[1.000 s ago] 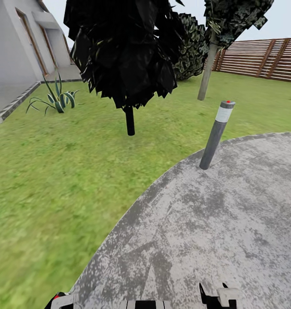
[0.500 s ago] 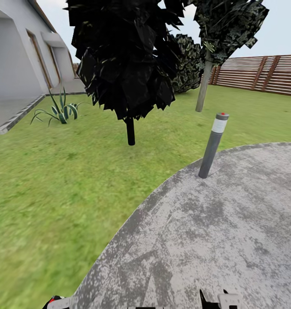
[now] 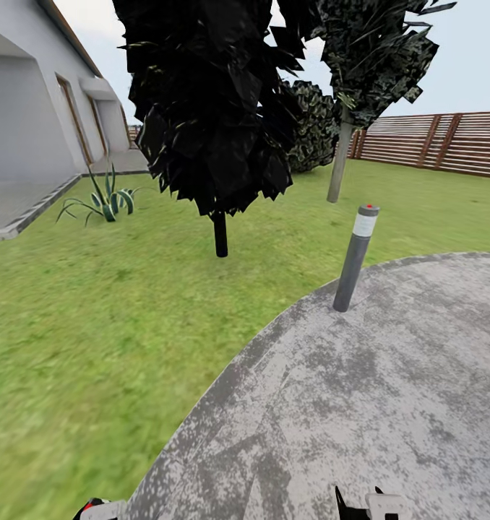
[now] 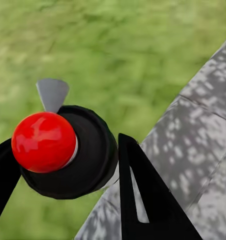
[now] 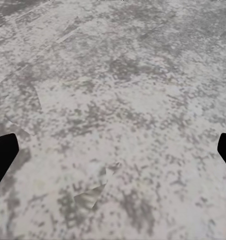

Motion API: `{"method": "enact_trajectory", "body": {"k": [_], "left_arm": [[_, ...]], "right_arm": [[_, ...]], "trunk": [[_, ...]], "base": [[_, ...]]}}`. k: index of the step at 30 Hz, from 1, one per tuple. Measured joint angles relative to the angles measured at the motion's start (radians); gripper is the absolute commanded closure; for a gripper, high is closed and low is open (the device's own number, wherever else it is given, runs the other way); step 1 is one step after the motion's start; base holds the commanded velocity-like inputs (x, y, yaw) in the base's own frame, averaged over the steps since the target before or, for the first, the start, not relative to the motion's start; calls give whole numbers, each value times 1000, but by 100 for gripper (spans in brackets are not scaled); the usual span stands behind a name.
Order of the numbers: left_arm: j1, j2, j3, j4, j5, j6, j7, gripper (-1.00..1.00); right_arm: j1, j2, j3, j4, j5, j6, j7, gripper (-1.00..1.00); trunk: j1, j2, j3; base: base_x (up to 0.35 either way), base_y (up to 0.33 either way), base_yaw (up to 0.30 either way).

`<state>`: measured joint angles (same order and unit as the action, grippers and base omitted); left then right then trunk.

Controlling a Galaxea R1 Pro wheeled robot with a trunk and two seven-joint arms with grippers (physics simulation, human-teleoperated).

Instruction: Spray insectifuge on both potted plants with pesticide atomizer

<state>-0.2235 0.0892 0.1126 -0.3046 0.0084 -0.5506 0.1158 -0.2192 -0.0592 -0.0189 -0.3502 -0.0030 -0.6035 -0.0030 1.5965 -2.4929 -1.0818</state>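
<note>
Left end effector (image 4: 64, 161) appears clamped on the spray bottle (image 4: 95, 157), which sits between its fingers. Right end effector (image 5: 113, 150) is spread wide and empty above the patio (image 5: 118, 75). Pickup looks done; spraying both plants remains.

The garden (image 3: 93, 325) is green lawn spreading left of and behind the lamp post (image 3: 353, 260). A round, grey mottled stone patio (image 3: 389, 375) starts at the post's foot, and a brown slatted fence (image 3: 447, 141) runs far behind it. The pesticide atomizer (image 4: 93, 155) is seen from above, a dark round body with a red cap and a small grey nozzle, upright between the left gripper's (image 4: 63, 145) black fingers.
</note>
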Motion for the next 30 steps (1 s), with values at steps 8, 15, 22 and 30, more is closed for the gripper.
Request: {"method": "enact_trajectory", "body": {"k": [8, 15, 22, 30], "left_arm": [[0, -1, 0, 0, 1, 0, 0, 100], [0, -2, 0, -1, 1, 0, 0, 100], [0, -2, 0, -1, 2, 0, 0, 100], [1, -3, -1, -1, 1, -1, 0, 100]], "right_arm": [[0, -1, 0, 4, 2, 1, 0, -100], [0, -6, 0, 2, 3, 1, 1, -100], [0, -8, 0, 2, 4, 1, 0, -100], [0, -8, 1, 2, 3, 1, 0, -100]], "trunk": [[-31, 56, 30], [-58, 105, 59], [-61, 112, 68], [-61, 112, 75]], "base": [[0, 0, -138], [0, 0, -223], [0, 0, -261], [0, 0, -272]]}}
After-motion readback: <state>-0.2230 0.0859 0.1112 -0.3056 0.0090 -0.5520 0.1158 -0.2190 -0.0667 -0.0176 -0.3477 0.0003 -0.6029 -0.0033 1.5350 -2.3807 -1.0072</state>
